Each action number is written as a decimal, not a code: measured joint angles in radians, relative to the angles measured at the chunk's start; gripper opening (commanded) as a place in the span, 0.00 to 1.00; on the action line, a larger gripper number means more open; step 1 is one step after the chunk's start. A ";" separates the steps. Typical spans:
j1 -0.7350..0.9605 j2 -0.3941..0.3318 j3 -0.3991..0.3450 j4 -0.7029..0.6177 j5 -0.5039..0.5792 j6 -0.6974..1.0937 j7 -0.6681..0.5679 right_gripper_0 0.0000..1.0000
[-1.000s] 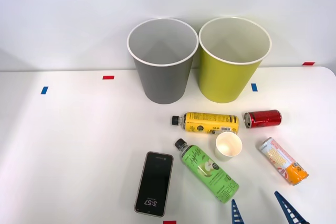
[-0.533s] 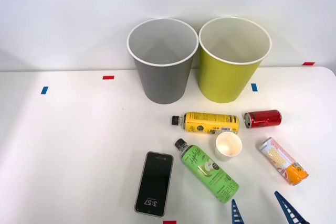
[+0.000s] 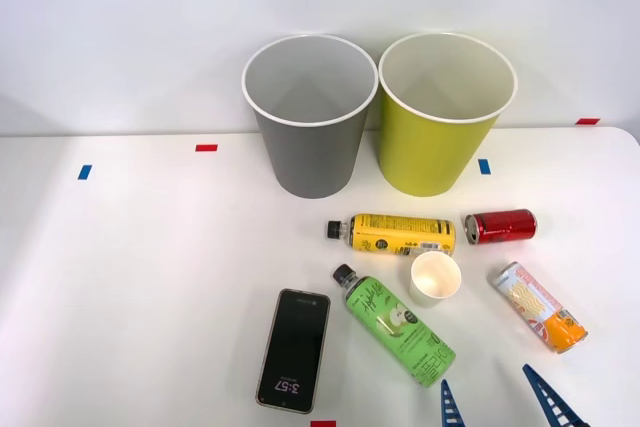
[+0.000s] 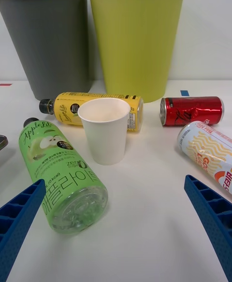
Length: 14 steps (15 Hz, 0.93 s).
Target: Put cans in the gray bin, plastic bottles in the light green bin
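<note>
Above the surface (image 3: 150, 277), we hold the end effector (image 3: 497, 402) spread and empty near the green bottle (image 3: 396, 325); we advise centring across its body, clear of the paper cup (image 3: 436, 278).

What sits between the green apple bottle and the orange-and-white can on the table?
The white paper cup stands upright between the green apple bottle and the orange-and-white can, touching neither. The front view shows it; the right wrist view agrees.

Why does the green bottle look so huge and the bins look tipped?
In the right wrist view the green bottle lies close to the camera, so it looms large; the bins' sides lean outward because the bins are wider at the top. In the front view it looks small, with soft shadows.
</note>
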 measured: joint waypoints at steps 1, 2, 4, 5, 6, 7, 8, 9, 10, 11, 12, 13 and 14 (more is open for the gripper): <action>0.000 0.000 0.000 0.000 0.000 0.000 0.000 1.00; 0.000 0.000 0.000 0.000 0.000 0.000 0.000 1.00; 0.000 0.000 0.000 0.000 0.000 0.000 0.000 1.00; 0.000 0.000 0.000 0.000 0.000 0.000 0.000 1.00; 0.000 0.000 0.000 0.000 0.000 0.000 0.000 1.00; 0.000 0.000 0.000 0.000 0.000 0.000 0.000 1.00; 0.000 0.000 0.000 0.000 0.000 0.000 0.000 1.00; 0.000 0.000 0.000 0.000 0.000 0.000 0.000 1.00; 0.000 0.000 0.000 0.000 0.000 0.000 0.000 1.00; 0.000 0.000 0.000 0.000 0.000 0.000 0.000 1.00; 0.000 0.000 0.000 0.000 0.000 0.000 0.000 1.00; 0.000 0.000 0.000 0.000 0.000 0.000 0.000 1.00; 0.000 0.000 0.000 0.000 0.000 0.000 0.000 1.00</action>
